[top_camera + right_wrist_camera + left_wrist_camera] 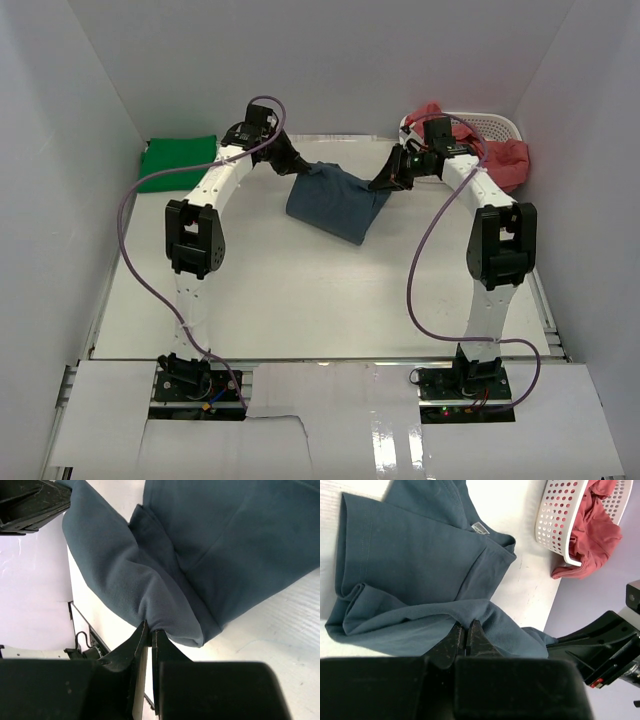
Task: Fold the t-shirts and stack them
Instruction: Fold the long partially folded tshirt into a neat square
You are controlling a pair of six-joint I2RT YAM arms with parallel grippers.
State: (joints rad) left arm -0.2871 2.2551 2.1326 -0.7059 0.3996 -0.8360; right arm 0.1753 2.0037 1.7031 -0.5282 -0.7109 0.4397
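The slate blue t-shirt (335, 200) lies partly folded at the back middle of the table, its far edge lifted between both arms. My left gripper (298, 167) is shut on that edge at the shirt's left end; the left wrist view shows the cloth (420, 570) pinched at the fingertips (466, 630). My right gripper (383, 183) is shut on the right end, cloth (200, 555) bunched at its tips (150, 628). A folded bright green t-shirt (178, 161) sits at the back left. Salmon red t-shirts (505, 160) hang out of the basket.
A white perforated basket (490, 126) stands in the back right corner, also in the left wrist view as the basket (555, 515) with red cloth (592, 530) spilling over. White walls close in the table on three sides.
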